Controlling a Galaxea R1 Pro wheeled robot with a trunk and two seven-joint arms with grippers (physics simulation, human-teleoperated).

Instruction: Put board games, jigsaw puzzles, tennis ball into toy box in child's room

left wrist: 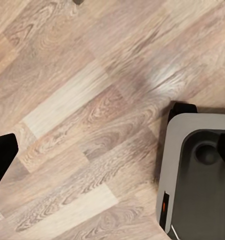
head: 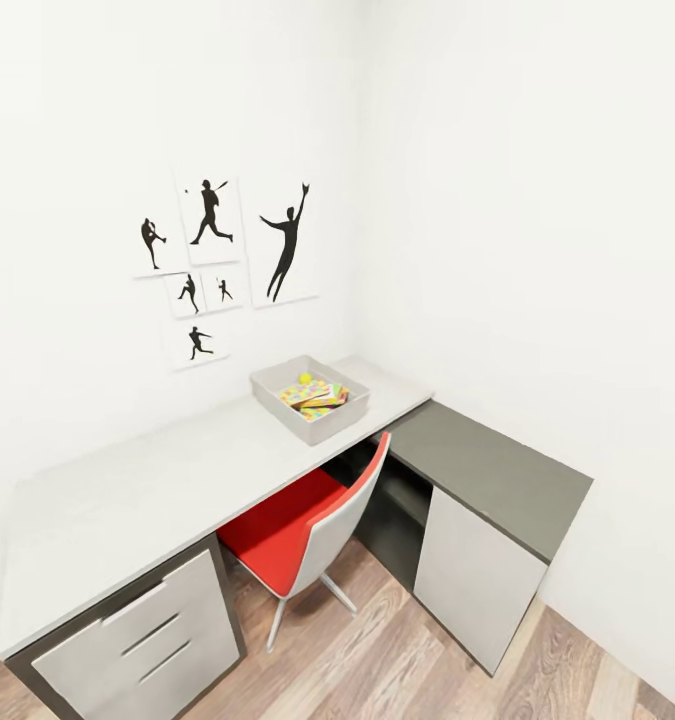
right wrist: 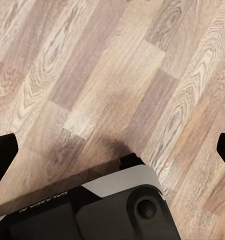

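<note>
The light grey toy box [head: 322, 428] stands on the white table [head: 147, 485] near the room's corner. Inside it lie the small yellow-green tennis ball [head: 305, 378] and a jigsaw puzzle [head: 310, 393] with its coloured piece pattern, stacked with other flat things that I cannot tell apart. The board games cannot be made out. My left gripper [left wrist: 114, 152] hangs open over the wood floor with nothing between its fingers. My right gripper [right wrist: 114, 152] is likewise open over the floor.
A red and grey chair [head: 297, 530] is tucked under the table. White drawers [head: 142, 640] sit at the table's left end, and a lower dark grey unit [head: 497, 470] adjoins on the right. Baseball silhouette pictures [head: 217, 260] hang on the wall. My base [right wrist: 117, 210] shows beneath the arms.
</note>
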